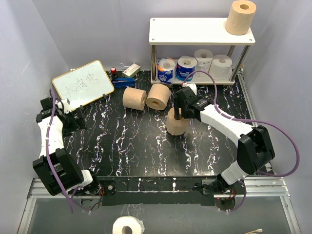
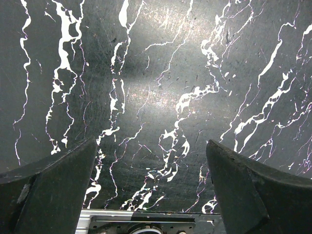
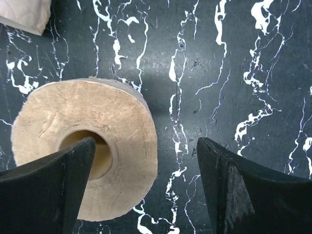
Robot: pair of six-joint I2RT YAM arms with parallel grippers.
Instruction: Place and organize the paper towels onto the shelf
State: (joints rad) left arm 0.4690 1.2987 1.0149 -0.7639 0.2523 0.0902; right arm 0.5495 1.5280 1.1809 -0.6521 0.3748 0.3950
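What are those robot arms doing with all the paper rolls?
They're putting paper towels on the shelf. The right gripper is open over an upright tan roll, one finger over its hole, not gripping yet. Two lying tan rolls wait on the table. Another tan roll sits on the shelf's top, four small rolls underneath. The left gripper hangs open above the table.

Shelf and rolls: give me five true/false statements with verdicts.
1. One tan roll stands on the shelf top board. True.
2. The lower board holds four tan rolls. False: it holds two blue-wrapped rolls and two white rolls.
3. Two lying tan rolls rest on the table. True.
4. The left end effector grips a roll. False: it is open, with nothing between its fingers.
5. The right end effector is open over an upright tan roll. True.
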